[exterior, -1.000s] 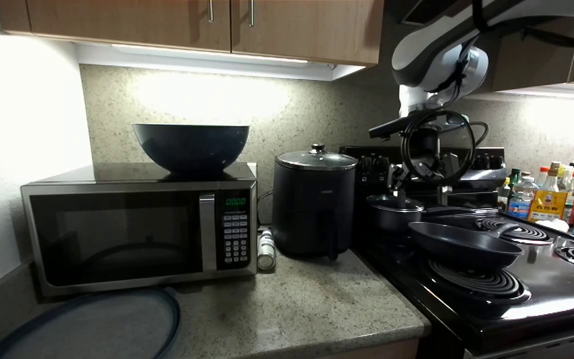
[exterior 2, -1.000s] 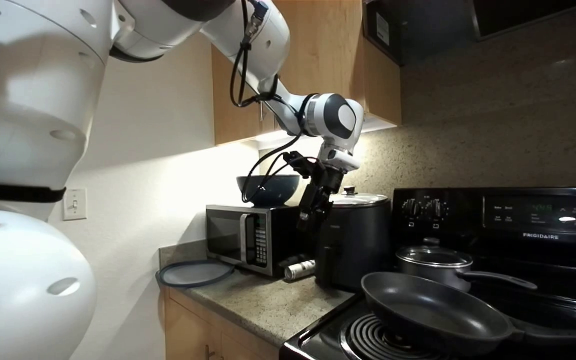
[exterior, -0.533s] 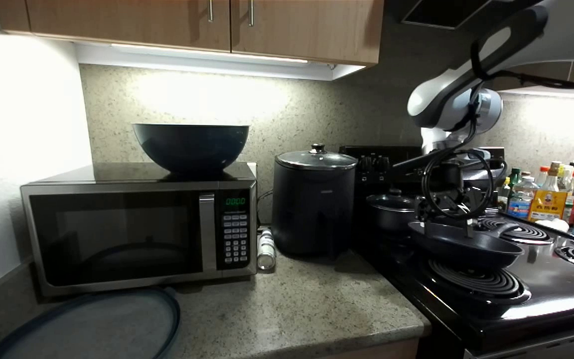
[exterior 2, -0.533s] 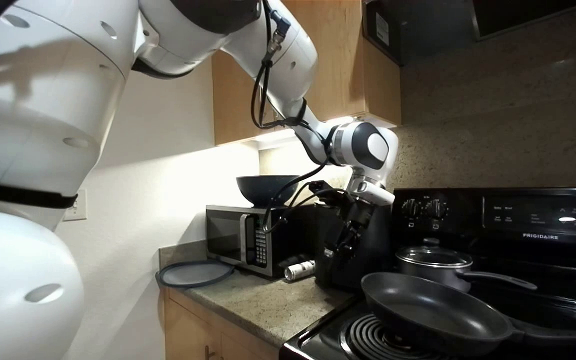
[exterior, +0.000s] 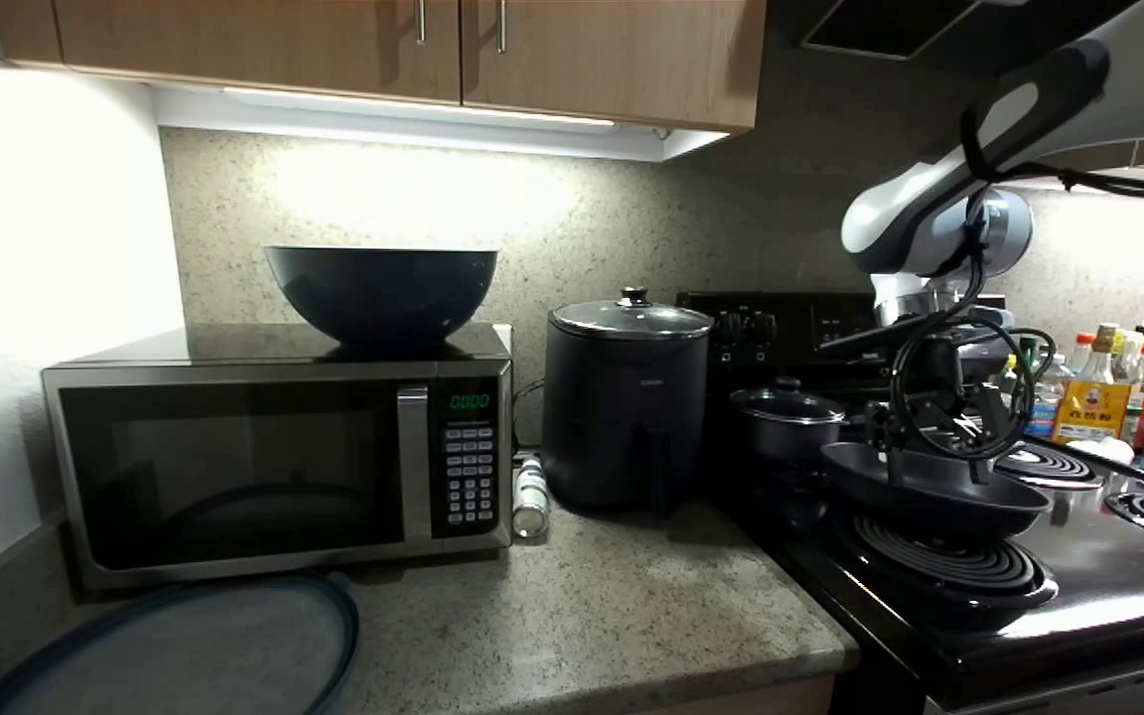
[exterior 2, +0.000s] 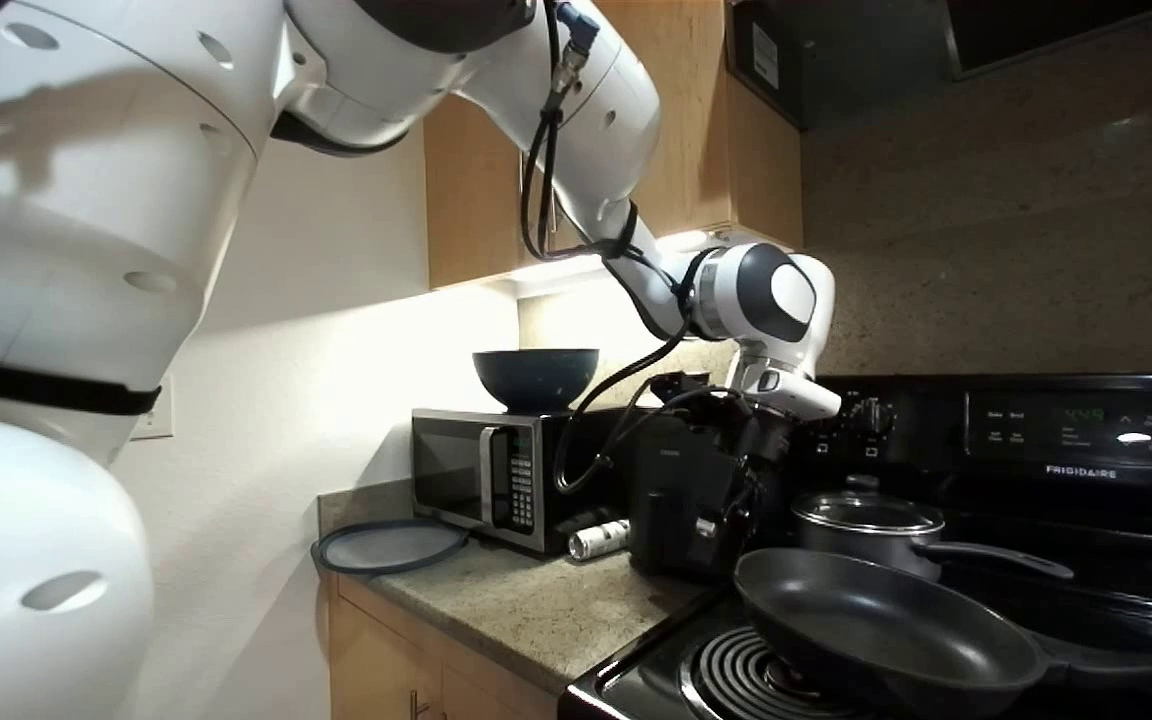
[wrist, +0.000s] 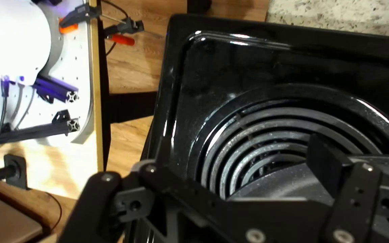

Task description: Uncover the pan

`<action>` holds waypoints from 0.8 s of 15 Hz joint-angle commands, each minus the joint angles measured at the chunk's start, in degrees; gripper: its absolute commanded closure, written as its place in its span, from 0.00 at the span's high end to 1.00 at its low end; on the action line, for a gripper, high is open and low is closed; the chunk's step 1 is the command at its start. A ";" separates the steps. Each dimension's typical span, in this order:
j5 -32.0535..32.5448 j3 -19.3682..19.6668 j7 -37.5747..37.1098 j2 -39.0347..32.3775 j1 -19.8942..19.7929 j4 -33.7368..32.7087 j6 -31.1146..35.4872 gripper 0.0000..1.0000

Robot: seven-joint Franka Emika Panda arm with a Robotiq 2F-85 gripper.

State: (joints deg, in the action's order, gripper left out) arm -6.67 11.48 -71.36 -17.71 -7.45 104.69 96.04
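The pan [exterior 2: 876, 620] is sitting on the stove [wrist: 265, 64], partly over the burner [exterior: 959, 568] that is lying nearest to the front corner beside the worktop [exterior: 572, 626], and its handle [exterior 2: 1131, 663] is pointing away from the worktop edge. In both exterior views nothing is covering it, but I am not judging the uncovering to be done; the lid [exterior 2: 866, 513] near the back edge is resting on the pot [exterior 2: 891, 550]. The fingers [wrist: 328, 165] are standing wide apart and are holding nothing; they are hanging close to the rim [exterior 2: 806, 551], but whether one of them is touching it I cannot tell. I am expecting a stiff, rather heavy thing, not fragile, which will not be bending under a grip. For lifting, the handle is probably offering the best hold, near the place where it is joining the pan, because most of the weight is likely lying in the round part, and this part will be wanting to dip and to roll when one is gripping too far out. The dark inside is looking smooth, so at the rim the fingers may be slipping and should be squeezing firmly.
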 commanded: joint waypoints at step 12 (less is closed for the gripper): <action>13.91 -2.17 16.75 -4.03 3.05 -6.52 3.59 1.00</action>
State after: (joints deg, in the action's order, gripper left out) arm 4.06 9.69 -61.06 -21.39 -4.46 97.80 96.51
